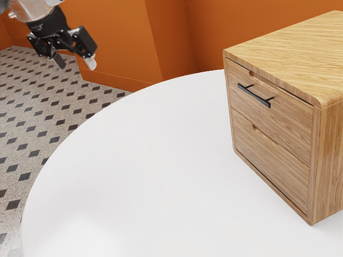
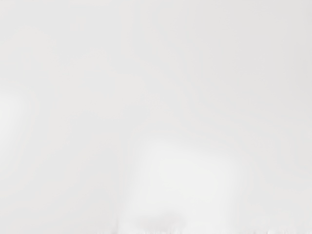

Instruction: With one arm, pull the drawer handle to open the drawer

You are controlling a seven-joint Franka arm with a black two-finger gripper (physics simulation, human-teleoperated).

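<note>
While jaws gape, the drawer handle [image 1: 254, 96] lies well apart

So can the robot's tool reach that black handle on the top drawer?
Probably yes. The tool hangs open, far from the handle, with just bare white table between them.

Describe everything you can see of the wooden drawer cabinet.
The cabinet is a light wood-grain box with rounded edges and two stacked drawer fronts, both appearing shut. The upper front carries a slim black bar handle. It stands upright on the white table at the exterior view's right; nothing else touches it.
</note>
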